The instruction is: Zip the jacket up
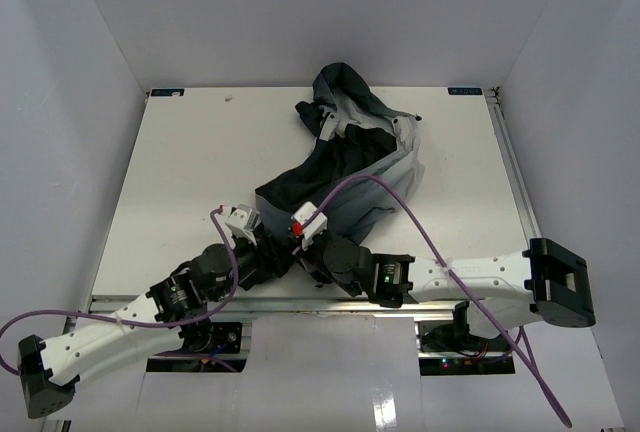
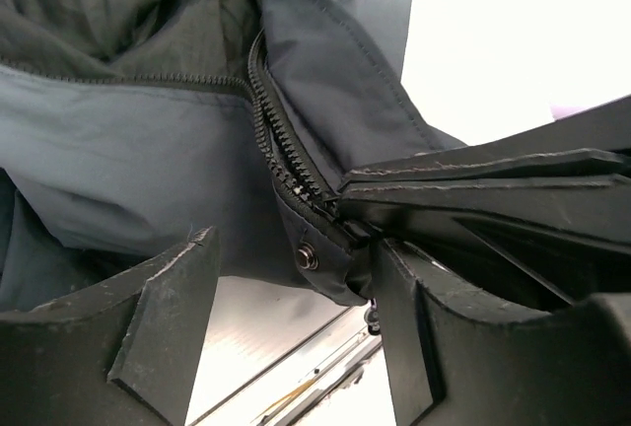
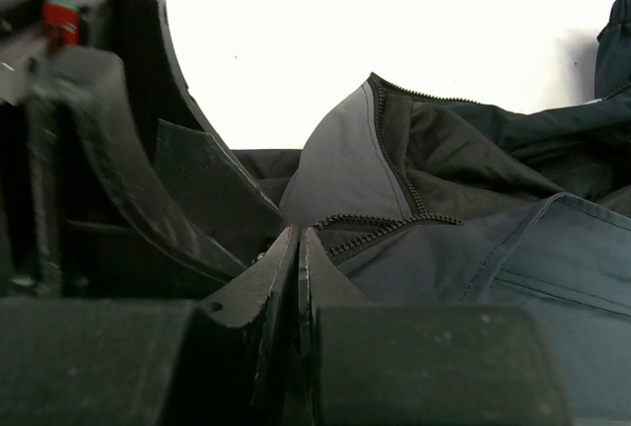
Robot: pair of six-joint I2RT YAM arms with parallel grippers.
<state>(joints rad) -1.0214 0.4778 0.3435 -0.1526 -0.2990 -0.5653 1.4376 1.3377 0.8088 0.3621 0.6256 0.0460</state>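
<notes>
high overhead view facing down, two wrist views close on the same jacket (image 1: 345, 152)

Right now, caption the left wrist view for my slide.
Open left end effector flanks the jacket hem while the shut right end effector pinches the zipper's lower end.

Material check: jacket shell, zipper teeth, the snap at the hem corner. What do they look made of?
The jacket: thin woven synthetic, probably nylon or polyester; smooth matte grey-blue shell, soft creases, stitched seams. The zipper teeth: black, uniform, likely moulded plastic; no metallic glint. The snap: small round dark stud with a shiny ring, looks like metal.
</notes>
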